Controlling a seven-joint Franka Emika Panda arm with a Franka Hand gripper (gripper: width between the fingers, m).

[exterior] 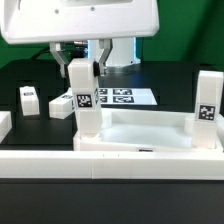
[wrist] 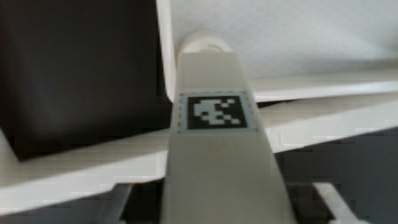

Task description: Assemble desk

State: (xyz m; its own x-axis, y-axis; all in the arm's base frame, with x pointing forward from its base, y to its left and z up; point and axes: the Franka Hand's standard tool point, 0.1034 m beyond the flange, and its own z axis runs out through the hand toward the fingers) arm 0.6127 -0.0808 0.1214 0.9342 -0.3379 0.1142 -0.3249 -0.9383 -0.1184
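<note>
The white rimmed tabletop (exterior: 140, 132) lies in front of the arm and also shows in the wrist view (wrist: 320, 130). One tagged square leg (exterior: 83, 100) stands upright at the tabletop's corner on the exterior view's left. My gripper (exterior: 82, 60) is over its top end. In the wrist view this leg (wrist: 222, 120) runs out from between my fingers, and my gripper (wrist: 228, 208) is shut on it. A second tagged leg (exterior: 207, 112) stands upright at the corner on the exterior view's right. Two loose legs (exterior: 28, 98) (exterior: 62, 105) lie on the black table.
The marker board (exterior: 122, 97) lies flat behind the tabletop. A long white rail (exterior: 110, 165) runs across the front. A small white part (exterior: 3, 124) sits at the exterior view's left edge. The robot's white body fills the top.
</note>
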